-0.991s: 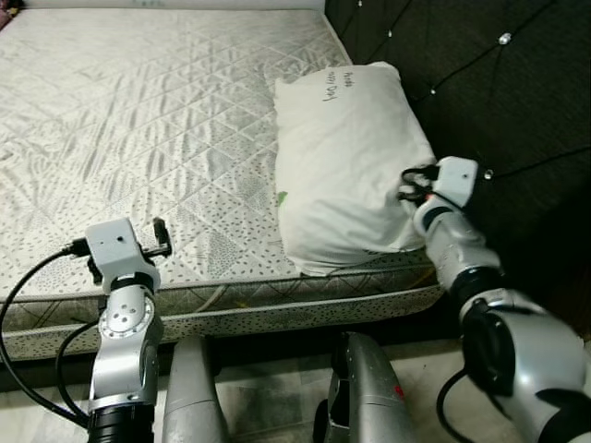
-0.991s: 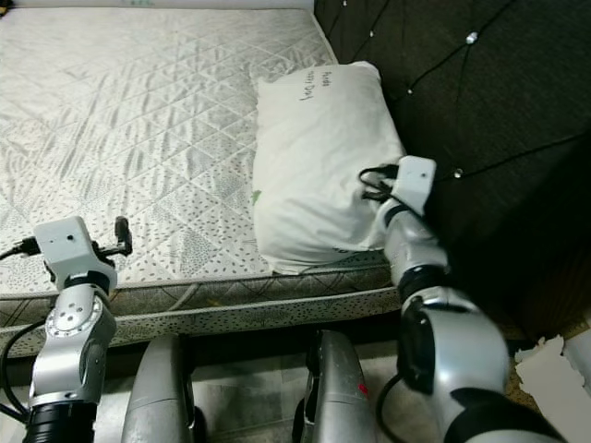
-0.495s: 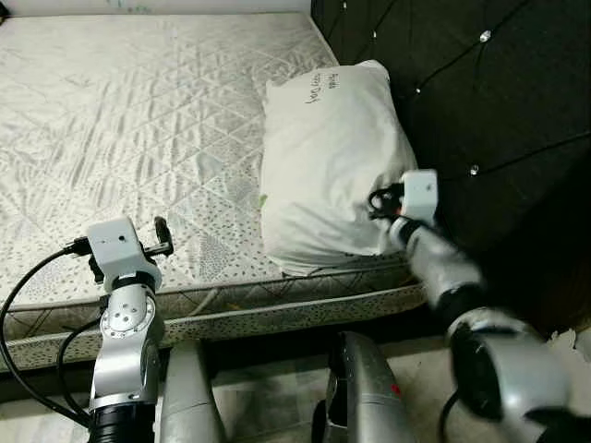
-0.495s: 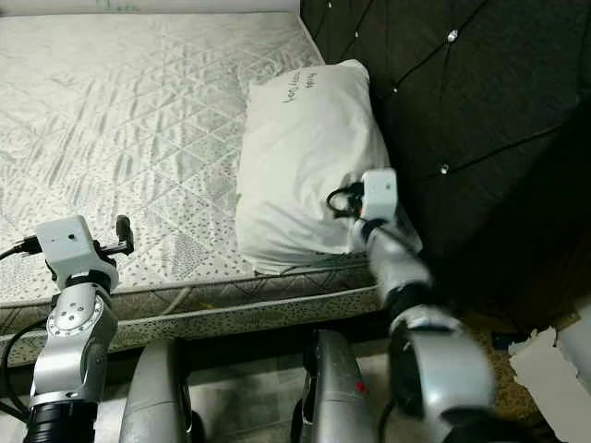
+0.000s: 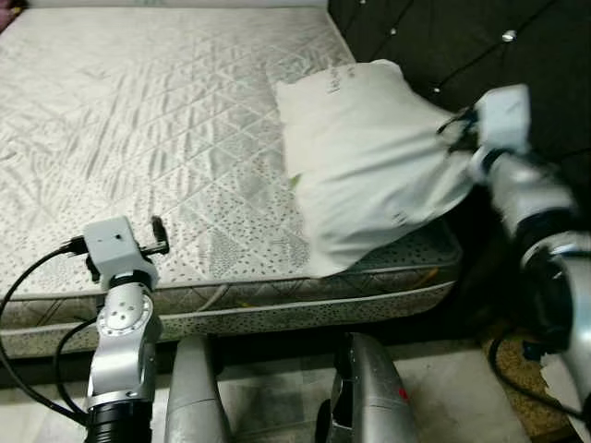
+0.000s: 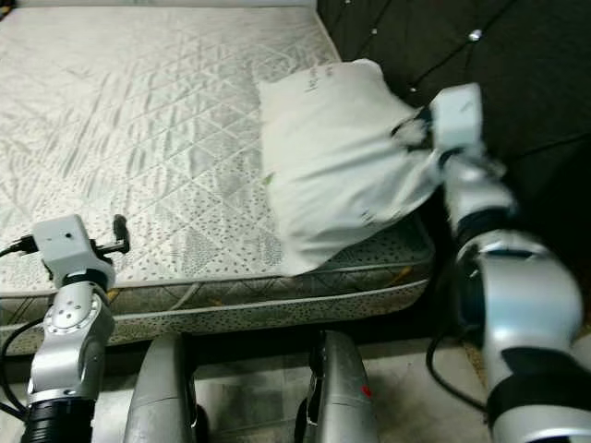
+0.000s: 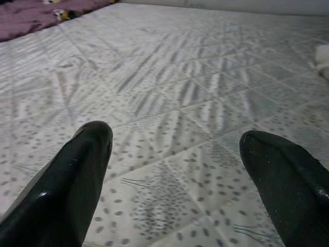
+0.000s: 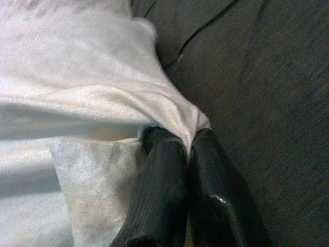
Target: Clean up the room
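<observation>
A white pillow (image 5: 365, 161) with handwriting near its far end lies at the right side of the bare quilted mattress (image 5: 148, 129), its near right corner lifted off the bed. My right gripper (image 8: 187, 149) is shut on that corner of the pillow (image 8: 92, 92), pinching the cloth between both fingers, next to the dark tufted headboard (image 5: 517, 46). My left gripper (image 7: 175, 154) is open, its fingers (image 7: 77, 170) low over the mattress near the front left edge with nothing between them.
The mattress's front edge (image 5: 277, 309) runs across just before my legs (image 5: 365, 397). A dark upholstered wall (image 6: 526, 65) rises to the right of the bed. Purple cloth (image 7: 36, 15) lies at the mattress's far side. Torn paper (image 5: 568, 388) lies on the floor at right.
My right gripper has risen and swung right with the pillow corner in it, lifting and stretching that side of the pillow off the mattress. The left arm has stayed put.
</observation>
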{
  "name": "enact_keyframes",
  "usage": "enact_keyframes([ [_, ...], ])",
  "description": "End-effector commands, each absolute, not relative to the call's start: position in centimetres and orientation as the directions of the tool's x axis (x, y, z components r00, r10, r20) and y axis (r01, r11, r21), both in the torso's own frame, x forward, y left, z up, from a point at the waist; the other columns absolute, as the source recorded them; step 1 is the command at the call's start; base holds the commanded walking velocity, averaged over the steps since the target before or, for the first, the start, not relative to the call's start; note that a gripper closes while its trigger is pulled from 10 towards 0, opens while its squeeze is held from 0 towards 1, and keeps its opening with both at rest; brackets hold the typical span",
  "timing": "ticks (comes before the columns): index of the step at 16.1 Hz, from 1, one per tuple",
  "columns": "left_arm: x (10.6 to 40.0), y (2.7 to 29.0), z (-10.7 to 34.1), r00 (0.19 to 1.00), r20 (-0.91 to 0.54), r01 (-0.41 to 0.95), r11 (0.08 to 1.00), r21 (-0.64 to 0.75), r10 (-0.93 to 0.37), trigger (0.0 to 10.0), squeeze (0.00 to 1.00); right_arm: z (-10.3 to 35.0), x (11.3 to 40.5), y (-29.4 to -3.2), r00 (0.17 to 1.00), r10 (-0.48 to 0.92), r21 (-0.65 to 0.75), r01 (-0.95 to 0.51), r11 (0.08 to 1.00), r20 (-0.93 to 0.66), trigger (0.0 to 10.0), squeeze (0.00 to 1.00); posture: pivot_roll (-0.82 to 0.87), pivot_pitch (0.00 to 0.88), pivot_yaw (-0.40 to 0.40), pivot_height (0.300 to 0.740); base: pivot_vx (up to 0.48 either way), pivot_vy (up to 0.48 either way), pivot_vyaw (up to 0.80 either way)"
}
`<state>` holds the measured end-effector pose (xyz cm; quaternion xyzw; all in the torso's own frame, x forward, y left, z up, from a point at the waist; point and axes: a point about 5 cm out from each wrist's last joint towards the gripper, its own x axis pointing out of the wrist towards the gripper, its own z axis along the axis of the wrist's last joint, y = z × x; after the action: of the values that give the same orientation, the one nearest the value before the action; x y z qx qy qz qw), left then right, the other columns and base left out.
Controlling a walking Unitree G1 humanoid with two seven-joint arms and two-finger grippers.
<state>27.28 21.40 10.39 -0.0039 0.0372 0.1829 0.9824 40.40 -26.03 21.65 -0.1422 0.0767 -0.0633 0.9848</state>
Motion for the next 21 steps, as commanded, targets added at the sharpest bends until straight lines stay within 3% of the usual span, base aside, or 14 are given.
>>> enact_keyframes([
  [1, 27.0, 22.3, 11.1, 0.919, -0.045, -0.392, 0.92, 0.014, 0.392, 10.0, 0.0, 26.7, 40.8, -27.1, 0.978, -0.205, -0.252, 0.205, 0.946, 0.027, 0.0, 0.0, 0.08, 0.0, -0.08, 0.571, 0.0, 0.0, 0.0],
  [5, 26.7, 23.2, 11.2, 0.908, -0.038, -0.416, 0.909, 0.027, 0.417, 10.0, 0.0, 28.6, 40.9, -27.2, 0.972, -0.222, -0.197, 0.233, 0.952, 0.075, 0.0, 0.0, 0.1, 0.0, -0.087, 0.571, 0.0, 0.0, 0.0],
  [7, 26.7, 22.8, 11.1, 0.912, -0.039, -0.408, 0.913, 0.022, 0.409, 10.0, 0.0, 26.9, 41.1, -26.3, 0.985, -0.172, -0.2, 0.175, 0.964, 0.028, 0.0, 0.0, 0.1, 0.0, -0.087, 0.571, 0.0, 0.0, 0.0],
  [8, 26.7, 22.4, 11.0, 0.916, -0.045, -0.398, 0.917, 0.018, 0.398, 10.0, 0.0, 24.7, 41.1, -25.4, 0.992, -0.127, -0.177, 0.121, 0.977, -0.025, 3.0, 0.0, 0.1, 0.0, -0.084, 0.571, 0.0, 0.0, 0.0],
  [9, 26.7, 22.4, 11.0, 0.917, -0.045, -0.397, 0.918, 0.018, 0.397, 10.0, 0.0, 24.4, 41.1, -25.3, 0.992, -0.123, -0.175, 0.115, 0.978, -0.032, 3.0, 0.0, 0.1, 0.0, -0.077, 0.571, 0.0, 0.0, 0.0],
  [10, 26.7, 22.3, 11.0, 0.919, -0.047, -0.39, 0.921, 0.019, 0.391, 10.0, 0.0, 23.0, 40.9, -25.1, 0.99, -0.13, -0.184, 0.117, 0.976, -0.057, 10.0, 0.0, 0.1, 0.0, -0.077, 0.571, 0.0, 0.0, 0.0],
  [11, 26.9, 22.2, 11.1, 0.923, -0.045, -0.381, 0.924, 0.021, 0.382, 10.0, 0.0, 20.6, 40.5, -24.7, 0.986, -0.122, -0.195, 0.099, 0.976, -0.11, 10.0, 0.0, 0.1, 0.0, -0.06, 0.571, 0.0, 0.0, 0.0],
  [12, 27.1, 22.4, 11.5, 0.926, -0.035, -0.374, 0.927, 0.031, 0.375, 10.0, 0.0, 19.1, 40.2, -24.5, 0.984, -0.122, -0.163, 0.1, 0.981, -0.129, 10.0, 1.0, 0.1, 0.0, -0.05, 0.571, 0.0, 0.0, 0.0],
  [15, 27.5, 23.0, 11.9, 0.925, -0.021, -0.379, 0.924, 0.04, 0.38, 10.0, 0.0, 19.2, 40.3, -24.2, 0.981, -0.161, -0.26, 0.13, 0.957, -0.104, 10.0, 1.0, 0.1, 0.0, -0.045, 0.571, 0.0, 0.0, 0.0],
  [18, 27.6, 22.9, 11.9, 0.925, -0.016, -0.379, 0.924, 0.041, 0.38, 10.0, 0.0, 19.2, 40.6, -22.8, 0.988, -0.092, -0.288, 0.053, 0.956, -0.124, 10.0, 1.0, 0.1, 0.0, -0.045, 0.571, 0.0, 0.0, 0.0],
  [19, 27.6, 22.7, 11.7, 0.928, -0.023, -0.371, 0.928, 0.04, 0.372, 10.0, 0.0, 17.6, 40.4, -21.5, 0.98, -0.052, -0.357, -0.02, 0.934, -0.19, 10.0, 1.0, 0.08, 0.0, -0.038, 0.571, 0.0, 0.0, 0.0],
  [21, 27.8, 22.5, 11.7, 0.931, -0.022, -0.364, 0.931, 0.037, 0.365, 10.0, 0.0, 14.4, 39.5, -20.7, 0.951, -0.014, -0.28, -0.077, 0.957, -0.31, 10.0, 1.0, 0.08, 0.0, -0.041, 0.571, 0.0, 0.0, 0.0],
])
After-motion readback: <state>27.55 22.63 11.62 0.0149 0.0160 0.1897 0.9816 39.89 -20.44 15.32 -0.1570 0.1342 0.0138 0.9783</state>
